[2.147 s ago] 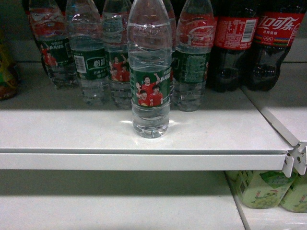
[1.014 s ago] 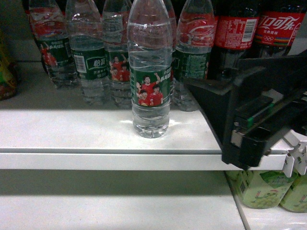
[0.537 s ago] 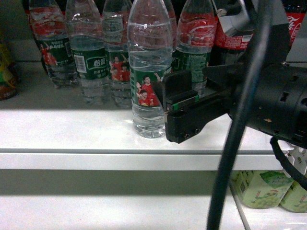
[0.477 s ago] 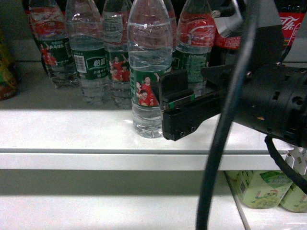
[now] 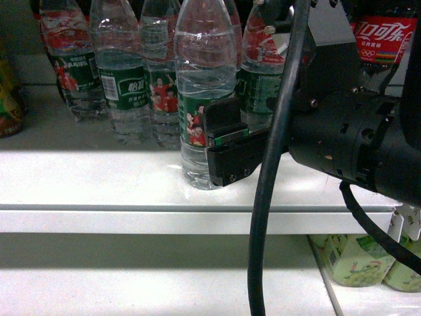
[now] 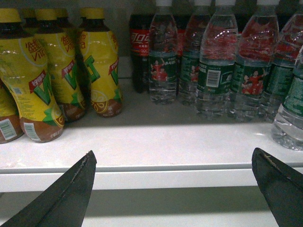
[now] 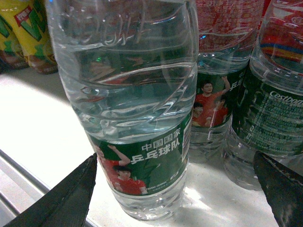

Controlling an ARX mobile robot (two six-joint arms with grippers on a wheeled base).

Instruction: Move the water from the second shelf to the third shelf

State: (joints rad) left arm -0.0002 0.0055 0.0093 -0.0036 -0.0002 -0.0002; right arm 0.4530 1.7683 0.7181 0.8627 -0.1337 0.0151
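Observation:
The water (image 5: 205, 99), a clear ribbed bottle with a green label of people in red shirts, stands upright alone near the front of a white shelf (image 5: 99, 178). My right gripper (image 5: 220, 141) is open at label height, its black fingers on either side of the bottle's right part. In the right wrist view the water (image 7: 137, 118) stands between the fingers of the right gripper (image 7: 175, 156), close to the left finger (image 7: 75, 194), with a wide gap to the right one. My left gripper (image 6: 173, 152) is open and holds nothing, in front of the shelf edge.
More water bottles (image 5: 125, 85) stand in a row just behind. Dark cola bottles (image 5: 385, 39) fill the back right. Yellow drink bottles (image 6: 47, 71) stand further left. Pale green bottles (image 5: 358, 260) sit on the lower shelf (image 5: 131, 289). A shelf bracket (image 5: 408, 220) is at the right.
My right arm came in from the right and moved left along the shelf until its open fingers reached round the front bottle. The bottle has not moved.

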